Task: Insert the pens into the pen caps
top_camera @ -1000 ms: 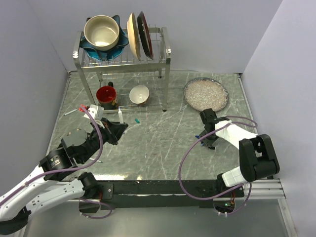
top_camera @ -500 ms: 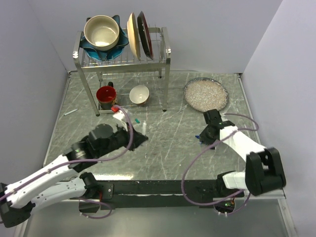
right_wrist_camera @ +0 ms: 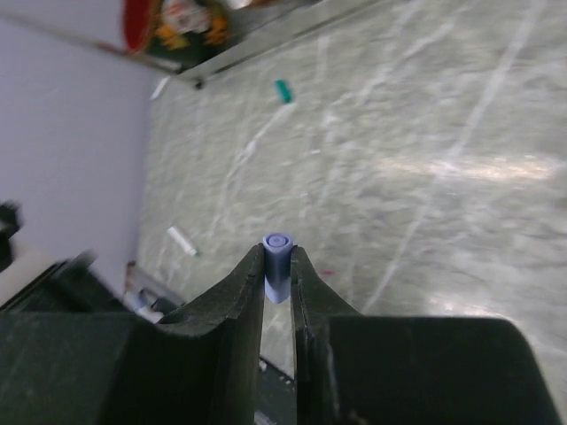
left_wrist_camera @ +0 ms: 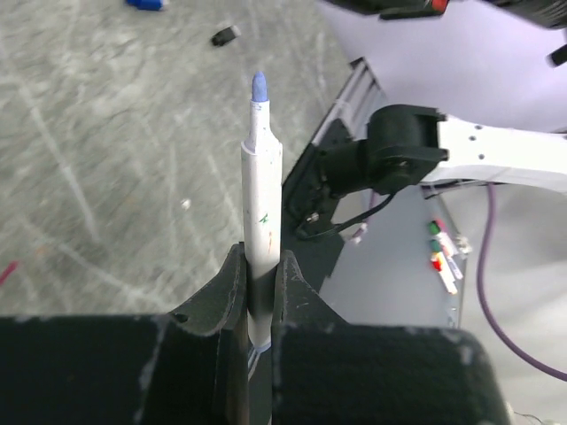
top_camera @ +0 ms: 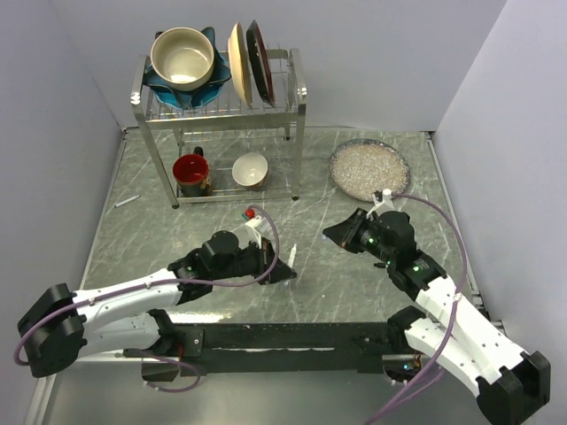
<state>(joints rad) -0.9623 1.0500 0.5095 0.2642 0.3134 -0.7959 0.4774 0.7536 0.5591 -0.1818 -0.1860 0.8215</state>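
Note:
My left gripper (left_wrist_camera: 260, 266) (top_camera: 285, 268) is shut on a white-barrelled pen (left_wrist_camera: 262, 186) (top_camera: 292, 258); its bare blue tip (left_wrist_camera: 259, 86) sticks out beyond the fingers. My right gripper (right_wrist_camera: 278, 266) (top_camera: 330, 234) is shut on a short blue pen cap (right_wrist_camera: 276, 255), pinched at the fingertips. In the top view the two grippers face each other over the table's middle, a short gap apart. A teal cap (right_wrist_camera: 283, 90) and a black cap (left_wrist_camera: 225, 35) lie loose on the table. Another white pen (top_camera: 126, 202) lies at the far left, and a white pen (right_wrist_camera: 182, 240) shows in the right wrist view.
A metal dish rack (top_camera: 297, 97) with bowls and plates stands at the back left, with a red mug (top_camera: 190, 168) and a small bowl (top_camera: 251, 168) under it. A round plate of pale grains (top_camera: 369, 168) sits at the back right. Marbled table (top_camera: 310, 292) between.
My left arm swung from the left side to the table's middle, carrying the pen. My right arm lifted off the table and turned left toward it with the blue cap.

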